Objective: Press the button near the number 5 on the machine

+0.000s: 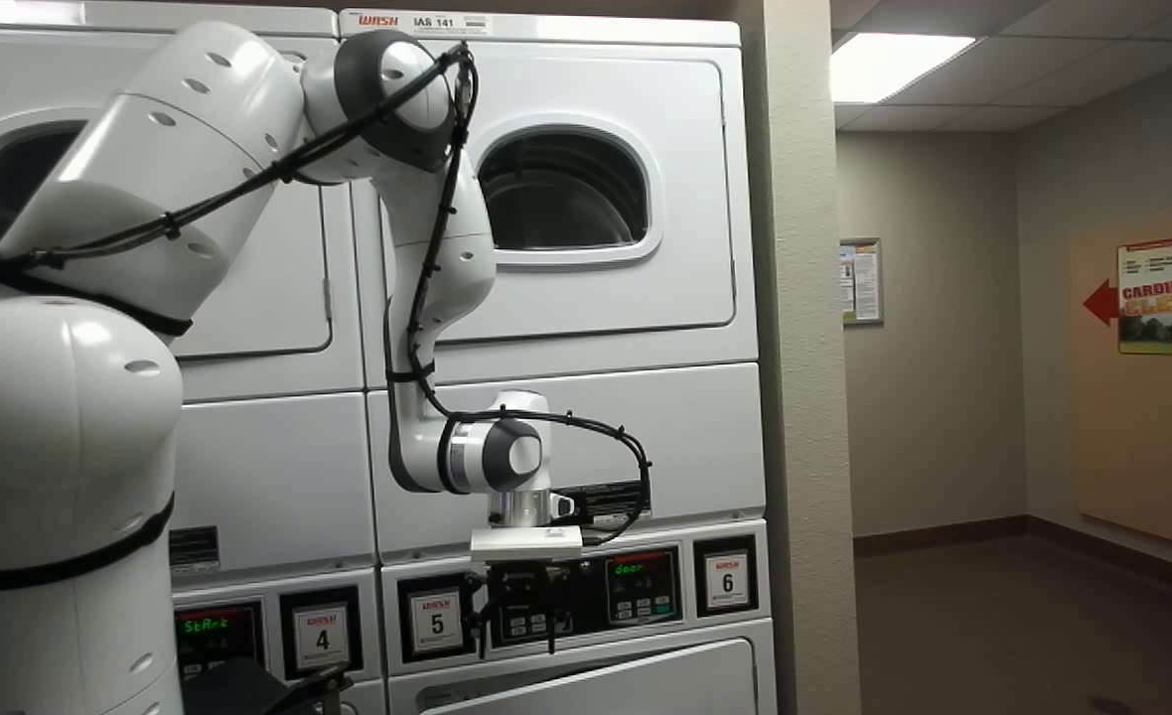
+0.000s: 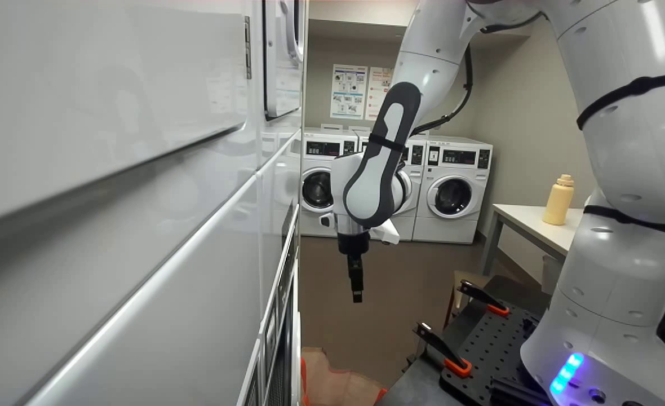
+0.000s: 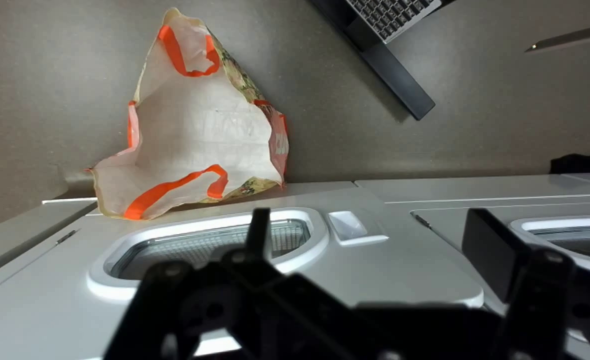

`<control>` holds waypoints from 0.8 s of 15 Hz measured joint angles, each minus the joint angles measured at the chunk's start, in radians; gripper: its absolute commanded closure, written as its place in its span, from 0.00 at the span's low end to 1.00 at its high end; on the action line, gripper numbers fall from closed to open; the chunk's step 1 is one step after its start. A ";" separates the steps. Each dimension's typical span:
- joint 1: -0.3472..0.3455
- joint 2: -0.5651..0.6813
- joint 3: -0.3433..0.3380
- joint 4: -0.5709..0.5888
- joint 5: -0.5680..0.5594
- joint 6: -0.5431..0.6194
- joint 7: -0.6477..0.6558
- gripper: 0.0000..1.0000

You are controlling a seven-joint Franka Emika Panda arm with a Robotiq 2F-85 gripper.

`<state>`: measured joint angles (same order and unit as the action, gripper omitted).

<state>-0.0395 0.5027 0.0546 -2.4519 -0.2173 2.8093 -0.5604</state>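
Gripper [image 1: 516,641] jaws well apart, nothing btwn; machine [image 1: 675,427] on its far side, untouched, tag 5 [image 1: 437,623] at left; shd be heavy, rigid, won't shift; no grip needed, just poke small btn [image 1: 537,624] right of 5; gripper partly hides row, exact one hard to tell.

A shared laundry room around us, stacked white dryers [image 1: 586,308] branded WASH, tags [image 1: 437,623] numbered 4, 5 and 6 beside green-lit displays [image 1: 636,571], front-loading washers [image 2: 452,194] in a row, posters [image 2: 349,91] above.
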 measured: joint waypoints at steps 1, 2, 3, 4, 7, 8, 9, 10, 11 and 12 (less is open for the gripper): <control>0.004 0.024 0.000 0.008 -0.014 0.025 0.016 0.41; 0.010 0.047 -0.002 0.018 -0.024 0.049 0.029 0.49; 0.016 0.070 -0.003 0.030 -0.036 0.067 0.044 0.58; 0.020 0.091 -0.004 0.042 -0.045 0.085 0.057 0.65; 0.033 0.150 -0.011 0.085 -0.056 0.118 0.077 0.88; 0.038 0.167 -0.015 0.099 -0.057 0.129 0.077 0.95; 0.041 0.184 -0.019 0.114 -0.057 0.137 0.078 1.00; 0.044 0.198 -0.022 0.128 -0.057 0.147 0.078 1.00; 0.046 0.211 -0.025 0.139 -0.057 0.160 0.078 1.00; 0.047 0.223 -0.026 0.149 -0.058 0.176 0.078 1.00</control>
<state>0.0079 0.7260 0.0286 -2.3029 -0.2755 2.9856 -0.4828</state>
